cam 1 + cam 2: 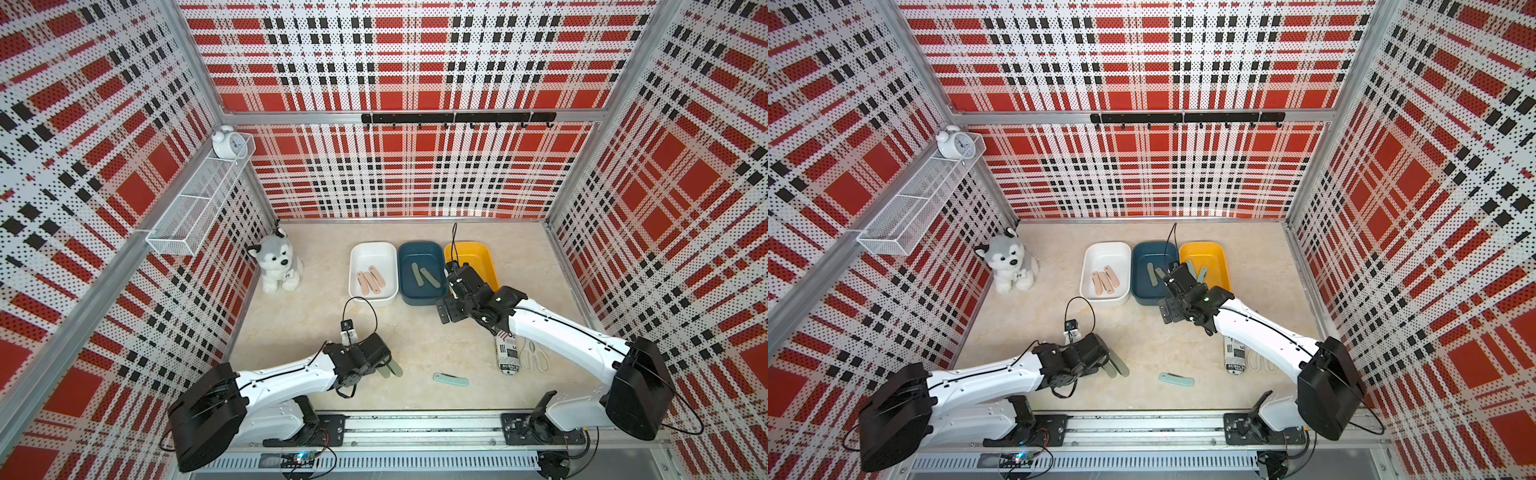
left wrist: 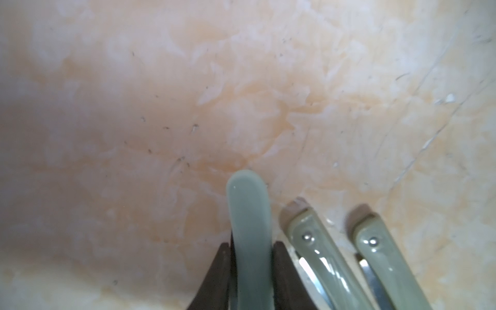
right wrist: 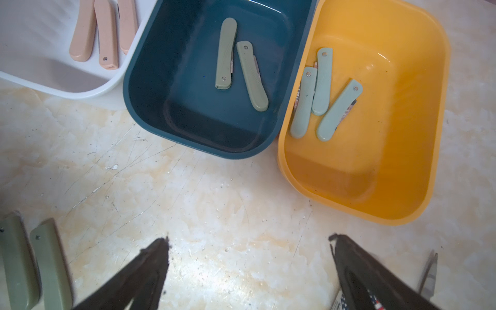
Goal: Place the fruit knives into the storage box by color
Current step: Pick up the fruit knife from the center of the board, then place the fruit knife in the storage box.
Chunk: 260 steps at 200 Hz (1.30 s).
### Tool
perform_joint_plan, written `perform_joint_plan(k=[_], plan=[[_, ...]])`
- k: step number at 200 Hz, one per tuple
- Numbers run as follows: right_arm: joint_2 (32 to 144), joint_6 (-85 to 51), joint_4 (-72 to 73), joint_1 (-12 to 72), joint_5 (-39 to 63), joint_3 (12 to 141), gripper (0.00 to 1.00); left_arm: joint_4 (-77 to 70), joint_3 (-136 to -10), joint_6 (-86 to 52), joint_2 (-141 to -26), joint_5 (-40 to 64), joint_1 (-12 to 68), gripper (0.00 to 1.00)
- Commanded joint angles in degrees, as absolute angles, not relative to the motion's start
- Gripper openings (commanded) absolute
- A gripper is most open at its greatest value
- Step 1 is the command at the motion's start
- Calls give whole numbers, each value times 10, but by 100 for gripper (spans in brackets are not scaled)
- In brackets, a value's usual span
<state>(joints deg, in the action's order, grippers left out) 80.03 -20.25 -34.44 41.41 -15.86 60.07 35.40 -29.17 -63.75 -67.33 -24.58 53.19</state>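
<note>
**Grey-green held knife point(image 2: 247, 209) clamped in left gripper point(image 2: 251, 244); three tubs part-filled**

Landmark for all positions: blue tub point(image 1: 410, 257), the middle one of three in a row.

- Blue tub: two grey-green knives point(image 3: 226, 53) lie flat inside, close together.
- White tub point(image 1: 372, 255): just beside the blue tub on the left arm's side. Three pink knives point(image 1: 371, 283) lie inside, side by side.
- Yellow tub point(image 1: 478, 257): against the blue tub on the right arm's side. Three light teal knives point(image 3: 323, 80) lie inside, bunched near the wall that faces the blue tub.
- Left gripper: well in front of the blue tub, toward the arm bases, low over the table point(image 1: 299, 332). Jaws are clenched on the held knife, one finger on each side. Its rounded end sticks out past the fingertips. Cannot tell whether it is clear of the table.
- Two olive knives point(image 2: 316, 252) lie on the table just beside the held knife, with steel edges showing.
- Right gripper point(image 3: 249, 239): just in front of the blue tub, over bare table. Jaws are spread wide with nothing between them.
- Loose teal knife point(image 1: 451, 379): alone on the table, well in front of the blue tub, between the two arms.
- Printed pouch point(image 1: 507, 353) and scissors point(image 1: 536, 357): in front of the blue tub toward the right arm's side, with the pouch partly under that arm.
</note>
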Motion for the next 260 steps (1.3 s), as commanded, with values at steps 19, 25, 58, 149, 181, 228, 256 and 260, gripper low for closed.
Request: perform_joint_plan(k=[19, 25, 58, 149, 181, 228, 256, 260], plan=[[787, -214, -319, 386, -137, 601, 100, 364, -389, -583, -680, -272, 518, 22], [785, -214, -318, 383, -135, 600, 100, 364, -403, -576, -689, -274, 517, 22], [761, -226, -303, 345, -123, 571, 100, 356, -500, -516, -769, -285, 510, 23], [623, -263, -249, 155, -33, 453, 100, 314, -976, -350, -1133, -230, 511, 19], [600, -259, -253, 132, -22, 443, 100, 316, -1104, -339, -1226, -205, 516, 19], [589, -258, -261, 130, -16, 435, 100, 317, -1223, -343, -1326, -197, 517, 19], [585, -260, -264, 130, -13, 432, 100, 316, -1256, -344, -1365, -200, 514, 20], [584, -260, -264, 130, -12, 431, 100, 317, -1258, -345, -1369, -200, 513, 20]])
